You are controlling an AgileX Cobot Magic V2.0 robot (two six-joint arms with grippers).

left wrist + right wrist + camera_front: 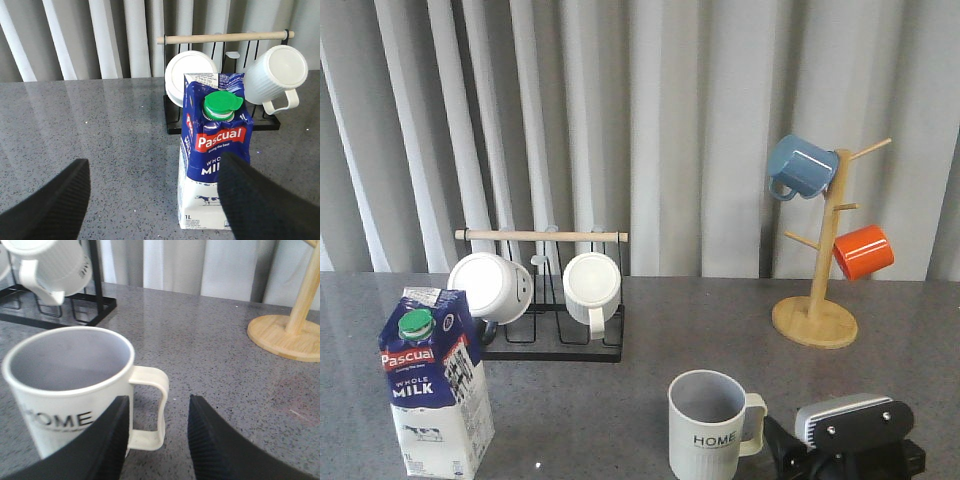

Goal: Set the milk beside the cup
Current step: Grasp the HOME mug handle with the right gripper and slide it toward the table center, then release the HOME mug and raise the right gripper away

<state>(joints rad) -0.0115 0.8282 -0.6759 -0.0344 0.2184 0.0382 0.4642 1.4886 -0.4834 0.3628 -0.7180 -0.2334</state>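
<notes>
The milk (432,385) stands upright near the table's front left corner, a blue-and-white carton with a green cap. In the left wrist view the milk (215,150) is just beyond my left gripper (155,160), which is open wide; one finger (255,200) overlaps the carton's front and the other stands well off to its side. The cup (710,425), pale and ribbed with "HOME" lettering, stands at the front centre with its handle toward my right gripper (775,435). In the right wrist view the right gripper (159,399) is open, and the handle of the cup (70,390) lies between its fingers, untouched.
A black wire rack (555,345) with a wooden bar holds two white mugs (592,285) behind the milk. A wooden mug tree (817,320) at the back right carries a blue mug (800,165) and an orange mug (863,252). Grey curtains hang behind the table.
</notes>
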